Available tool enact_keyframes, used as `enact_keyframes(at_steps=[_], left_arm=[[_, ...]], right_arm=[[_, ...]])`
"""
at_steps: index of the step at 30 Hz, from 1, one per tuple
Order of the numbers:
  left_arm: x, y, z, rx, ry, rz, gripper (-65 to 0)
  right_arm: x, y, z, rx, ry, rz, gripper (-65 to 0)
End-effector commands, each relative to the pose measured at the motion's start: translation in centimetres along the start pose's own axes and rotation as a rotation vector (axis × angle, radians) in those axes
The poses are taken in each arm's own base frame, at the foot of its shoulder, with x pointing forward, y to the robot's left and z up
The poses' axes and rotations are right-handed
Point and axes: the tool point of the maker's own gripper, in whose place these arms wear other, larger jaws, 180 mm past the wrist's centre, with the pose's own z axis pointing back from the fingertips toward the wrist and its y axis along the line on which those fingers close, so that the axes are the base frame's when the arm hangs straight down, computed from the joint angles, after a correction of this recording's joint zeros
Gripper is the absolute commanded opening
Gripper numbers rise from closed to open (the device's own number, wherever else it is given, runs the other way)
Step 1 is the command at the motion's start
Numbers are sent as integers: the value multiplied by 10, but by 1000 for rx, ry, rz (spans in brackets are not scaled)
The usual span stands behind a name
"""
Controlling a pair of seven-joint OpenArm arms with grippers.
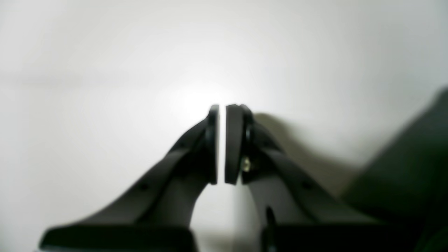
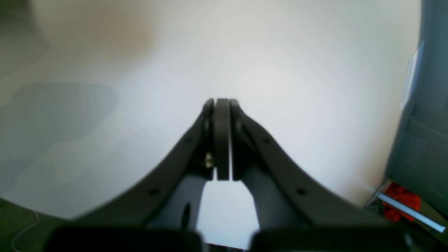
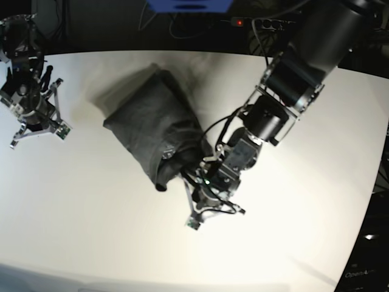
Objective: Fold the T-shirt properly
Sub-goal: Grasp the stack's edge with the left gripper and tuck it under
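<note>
T-shirt is lying bunched mid-table, left gripper hovering just beside its near edge with fingers nearly closed on nothing, right gripper sitting clenched, empty, well apart.

**T-shirt: dark charcoal-grey, bunched**

One T-shirt, dark grey, soft wrinkled fabric, a small light mark visible near the lower end. Lies on the white table as a compact, roughly folded bundle, its long axis running diagonally from upper left to lower right in the base view. Lower end rumpled and rolled. Sleeves and neck label cannot be made out. A blurred dark edge shows at the left wrist view's right margin.
</note>
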Motion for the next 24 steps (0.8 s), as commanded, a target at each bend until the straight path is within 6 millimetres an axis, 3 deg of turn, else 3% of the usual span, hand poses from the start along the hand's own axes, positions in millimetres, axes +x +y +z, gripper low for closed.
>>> enact_keyframes(at_steps=[1, 2, 6, 9, 14, 18, 24], left_arm=[[32, 18, 8, 34, -70, 24, -616], [29, 32, 11, 49, -52, 59, -616], [4, 51, 36, 51, 50, 161, -616], [-15, 46, 61, 28, 115, 147, -616], [-51, 20, 96, -73, 231, -3, -616], [-74, 14, 101, -91, 312, -30, -617], [-101, -2, 93, -119, 376, -59, -617]], right_arm=[[2, -9, 4, -30, -13, 1, -644], [2, -7, 4, -24, -17, 1, -644], [5, 0, 3, -11, -34, -2, -644], [8, 4, 2, -2, -45, -17, -644], [12, 6, 2, 1, -58, -28, -644], [14, 7, 2, 1, -62, -34, -644], [15, 7, 2, 1, -64, -35, -644]])
